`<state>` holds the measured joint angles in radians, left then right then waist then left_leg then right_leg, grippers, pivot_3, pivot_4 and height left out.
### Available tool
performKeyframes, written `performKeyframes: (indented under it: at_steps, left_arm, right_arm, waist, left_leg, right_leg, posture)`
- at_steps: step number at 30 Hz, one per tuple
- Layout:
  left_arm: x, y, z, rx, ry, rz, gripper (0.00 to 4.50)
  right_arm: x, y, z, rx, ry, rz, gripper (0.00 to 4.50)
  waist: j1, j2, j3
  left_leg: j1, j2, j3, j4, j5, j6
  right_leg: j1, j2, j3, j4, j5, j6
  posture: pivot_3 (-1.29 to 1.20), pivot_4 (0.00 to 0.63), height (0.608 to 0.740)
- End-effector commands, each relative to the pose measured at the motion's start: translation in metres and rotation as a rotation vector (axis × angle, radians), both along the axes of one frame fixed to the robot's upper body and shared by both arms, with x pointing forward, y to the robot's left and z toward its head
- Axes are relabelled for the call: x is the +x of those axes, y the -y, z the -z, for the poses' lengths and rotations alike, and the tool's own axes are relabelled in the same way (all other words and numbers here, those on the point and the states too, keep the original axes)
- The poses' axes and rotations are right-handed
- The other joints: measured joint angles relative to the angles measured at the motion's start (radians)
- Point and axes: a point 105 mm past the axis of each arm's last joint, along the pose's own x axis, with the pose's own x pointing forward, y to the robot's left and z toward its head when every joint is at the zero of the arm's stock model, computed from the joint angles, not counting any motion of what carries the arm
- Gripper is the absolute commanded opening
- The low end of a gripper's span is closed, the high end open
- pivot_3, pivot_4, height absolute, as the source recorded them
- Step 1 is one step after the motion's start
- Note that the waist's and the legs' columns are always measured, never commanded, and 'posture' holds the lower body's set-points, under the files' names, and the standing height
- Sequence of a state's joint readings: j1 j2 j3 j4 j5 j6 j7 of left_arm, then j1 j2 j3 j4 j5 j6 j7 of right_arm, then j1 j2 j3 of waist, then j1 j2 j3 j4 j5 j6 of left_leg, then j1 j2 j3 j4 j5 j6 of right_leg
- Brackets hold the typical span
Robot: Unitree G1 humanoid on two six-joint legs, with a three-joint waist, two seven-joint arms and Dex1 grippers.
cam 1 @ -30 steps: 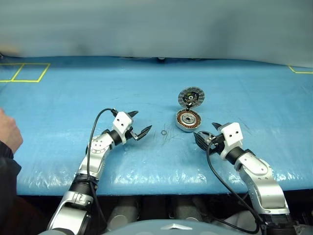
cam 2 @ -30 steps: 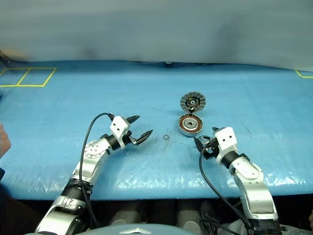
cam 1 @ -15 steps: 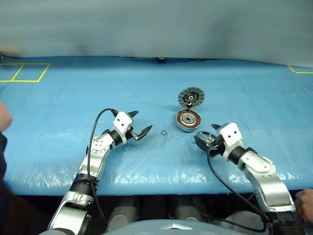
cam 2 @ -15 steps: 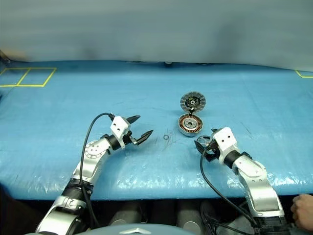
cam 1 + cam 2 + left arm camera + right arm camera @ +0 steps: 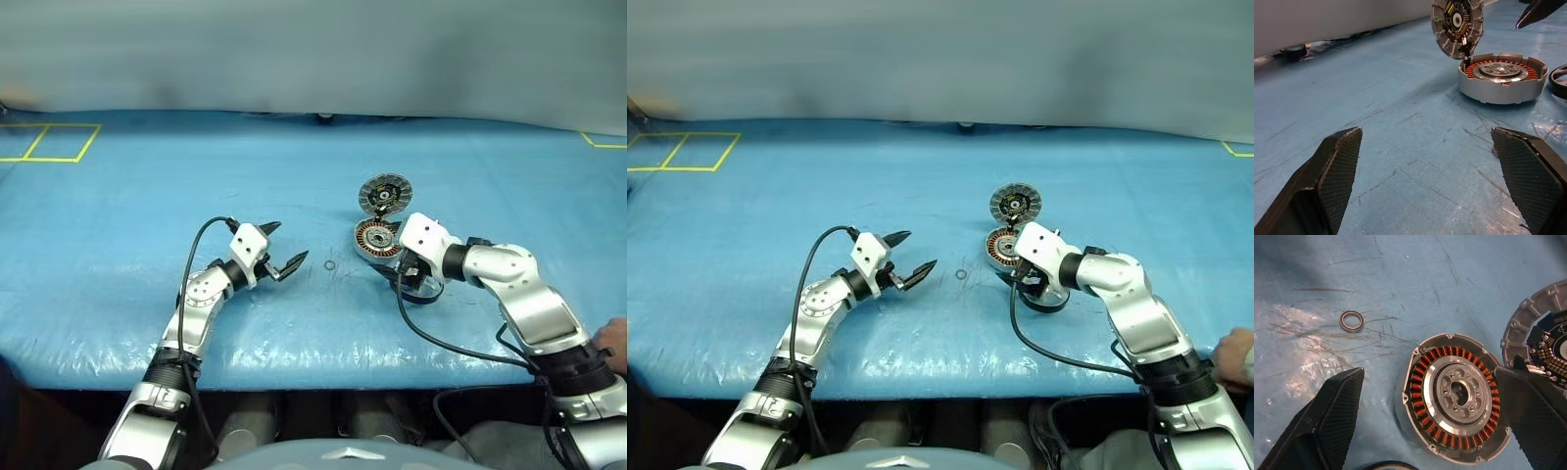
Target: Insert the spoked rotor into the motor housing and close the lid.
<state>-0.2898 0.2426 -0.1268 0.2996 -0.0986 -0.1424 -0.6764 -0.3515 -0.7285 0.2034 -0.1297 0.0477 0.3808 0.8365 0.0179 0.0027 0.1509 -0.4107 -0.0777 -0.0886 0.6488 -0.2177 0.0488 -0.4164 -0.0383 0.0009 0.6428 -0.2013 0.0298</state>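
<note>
two motor parts lie on a scuffed blue mat, the spoked rotor (image 5: 1050,297) flat just beside the motor housing (image 5: 1454,422).

the round silver-grey housing sits face up, copper windings ringing its silver centre; the segmented grey lid (image 5: 1457,25) stands tilted against its far edge. right gripper (image 5: 1430,423) hovers wide open over the housing; left gripper (image 5: 279,247) level, spread, empty. a thin ring (image 5: 1351,320) lies nearby.

Even, diffuse overhead light; sheen glints on the blue table cover (image 5: 294,333) near its front edge. Shadows are soft and short. Backdrop beyond looks hazy. Wrist views stay crisp close to the fingers, softening farther off
</note>
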Motion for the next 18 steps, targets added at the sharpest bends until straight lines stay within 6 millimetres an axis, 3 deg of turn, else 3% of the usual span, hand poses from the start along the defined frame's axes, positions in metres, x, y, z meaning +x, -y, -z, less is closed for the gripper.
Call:
performKeyframes:
  at_steps: [1,18]
  left_arm:
    - [0.000,0.001,-0.010,-0.016,0.045,-0.001,4.50]
    - [-0.004,0.000,-0.004,-0.018,0.031,-0.016,4.50]
  right_arm:
    - [0.006,-0.009,-0.006,0.012,0.009,-0.048,4.48]
    - [0.010,0.003,0.037,-0.038,-0.131,-0.009,4.48]
  waist:
    - [0.000,0.000,0.000]
    - [0.001,0.000,0.000]
  left_leg:
    - [0.000,0.000,0.000,0.000,0.000,0.000]
    - [0.000,0.000,0.000,0.000,-0.001,0.001]
  right_leg:
    - [0.000,0.000,0.000,0.000,0.000,0.000]
    - [-0.001,-0.001,0.000,0.000,0.000,0.000]
  posture:
    - [0.00,0.150,0.740]
    - [0.00,0.150,0.740]
